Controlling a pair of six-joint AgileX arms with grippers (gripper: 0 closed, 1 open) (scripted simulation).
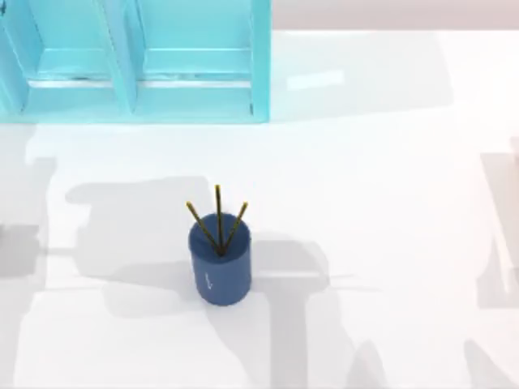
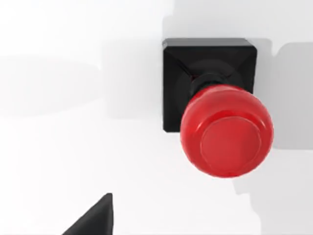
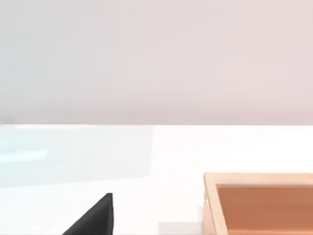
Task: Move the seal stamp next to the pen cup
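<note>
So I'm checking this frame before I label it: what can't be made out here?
- Seal stamp: left wrist view gives no landmark, so its distance from the pen cup is unknown.
- Both grippers: one dark fingertip cut off by each wrist view's edge.
- Wooden box: cut off by the right wrist view's edge.
</note>
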